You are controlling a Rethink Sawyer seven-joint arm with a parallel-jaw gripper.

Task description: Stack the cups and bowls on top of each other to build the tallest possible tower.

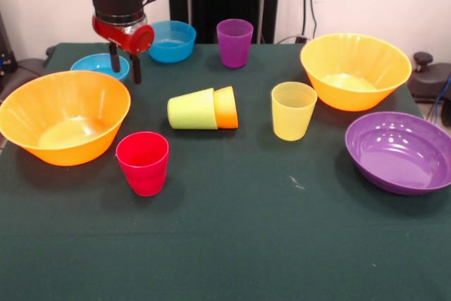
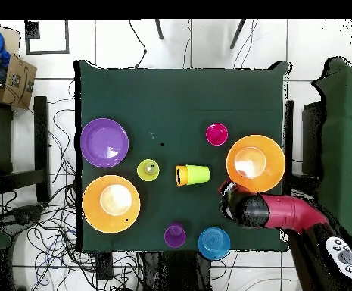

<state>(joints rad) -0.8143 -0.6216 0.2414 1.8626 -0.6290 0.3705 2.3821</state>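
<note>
My gripper [image 1: 125, 65] hangs open and empty over the table's far left in the front view, just in front of the cyan bowl [image 1: 99, 65] and behind the left orange bowl [image 1: 65, 114]. The deeper blue bowl [image 1: 171, 40] and the purple cup [image 1: 235, 42] stand at the back. A lime green cup [image 1: 190, 109] lies on its side, with the orange cup [image 1: 227, 107] nested in it, at mid-table. The red cup [image 1: 143, 162] and the yellow cup [image 1: 293, 109] stand upright. The second orange bowl [image 1: 356, 70] and the purple bowl [image 1: 400, 151] sit at the right. No upright stack shows.
In the overhead view the red arm [image 2: 281, 211] reaches in from the lower right and covers the cyan bowl. The green cloth [image 1: 232, 244] is bare along its near edge in the front view. Cables lie on the floor around the table [image 2: 50, 227].
</note>
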